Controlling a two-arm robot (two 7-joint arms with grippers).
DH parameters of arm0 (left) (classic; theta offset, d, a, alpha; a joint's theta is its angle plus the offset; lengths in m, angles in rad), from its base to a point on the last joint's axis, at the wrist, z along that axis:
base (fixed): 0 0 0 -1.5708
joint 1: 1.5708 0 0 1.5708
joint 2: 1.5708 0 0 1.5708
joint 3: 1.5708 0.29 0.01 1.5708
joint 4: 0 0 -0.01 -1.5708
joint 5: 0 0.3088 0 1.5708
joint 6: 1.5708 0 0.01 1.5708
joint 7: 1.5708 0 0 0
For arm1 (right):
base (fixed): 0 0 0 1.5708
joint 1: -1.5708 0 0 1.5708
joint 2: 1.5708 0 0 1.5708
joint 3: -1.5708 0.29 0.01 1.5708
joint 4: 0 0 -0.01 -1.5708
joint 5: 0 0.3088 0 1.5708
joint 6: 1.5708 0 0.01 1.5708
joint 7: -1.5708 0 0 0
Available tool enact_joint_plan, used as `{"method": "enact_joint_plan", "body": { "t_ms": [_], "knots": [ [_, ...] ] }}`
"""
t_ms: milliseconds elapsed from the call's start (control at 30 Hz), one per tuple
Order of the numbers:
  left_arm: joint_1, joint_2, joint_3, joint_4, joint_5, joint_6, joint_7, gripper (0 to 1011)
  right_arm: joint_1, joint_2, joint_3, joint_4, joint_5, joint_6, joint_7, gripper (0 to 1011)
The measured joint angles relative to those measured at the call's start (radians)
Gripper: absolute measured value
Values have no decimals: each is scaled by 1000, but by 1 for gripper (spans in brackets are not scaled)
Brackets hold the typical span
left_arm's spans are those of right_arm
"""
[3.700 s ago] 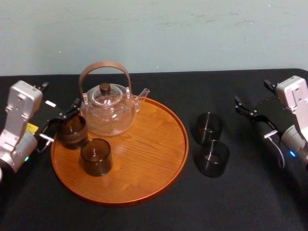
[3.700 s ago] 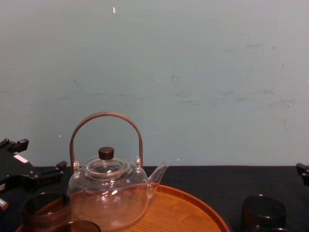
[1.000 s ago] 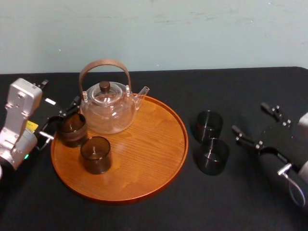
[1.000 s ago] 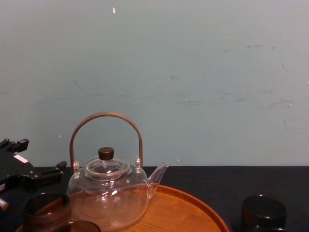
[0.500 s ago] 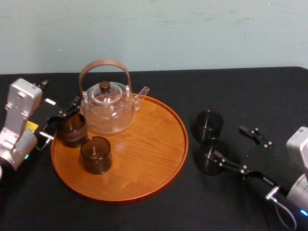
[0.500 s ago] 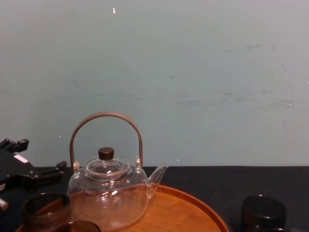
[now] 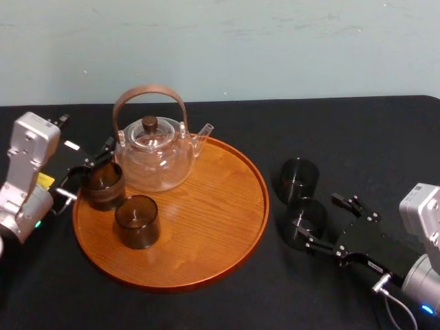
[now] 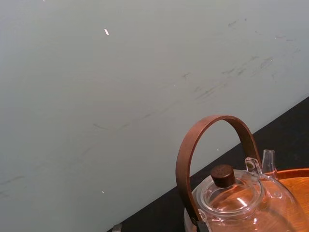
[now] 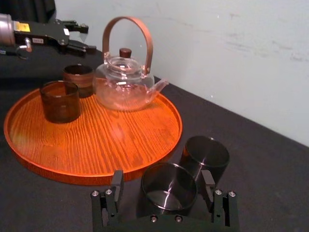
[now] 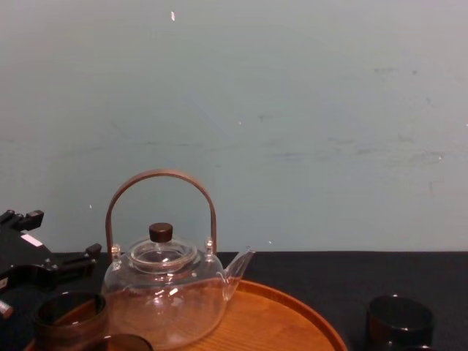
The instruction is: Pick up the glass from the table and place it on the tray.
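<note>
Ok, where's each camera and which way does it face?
Head: high, looking down at the tray; left gripper and right gripper flank it.
Chest: low, facing the wall across the table; left gripper at the edge.
Left wrist: tilted up past the teapot to the wall.
Right wrist: behind the right gripper's open fingers, facing the glass.
Shared: head and right wrist show that glass straddled.
</note>
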Motion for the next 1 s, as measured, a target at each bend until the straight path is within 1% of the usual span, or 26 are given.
{"method": "enact_joint_plan", "body": {
  "t_ms": [133, 300, 600, 667, 1000],
  "knots": [
    [0, 0, 0, 0, 0, 0, 0, 1001, 1, -10, 6, 9, -6, 11, 0, 1002],
    [0, 0, 0, 0, 0, 0, 0, 1001, -5, -20, 22, 14, -19, 14, -1, 1002],
    [0, 0, 0, 0, 0, 0, 0, 1001, -17, -39, 42, 33, -27, 19, 12, 1002],
    [0, 0, 0, 0, 0, 0, 0, 1001, -17, -41, 42, 35, -28, 21, 14, 1002],
    [0, 0, 0, 0, 0, 0, 0, 1001, -8, -73, 48, 78, -39, 36, 48, 1002]
  ]
}}
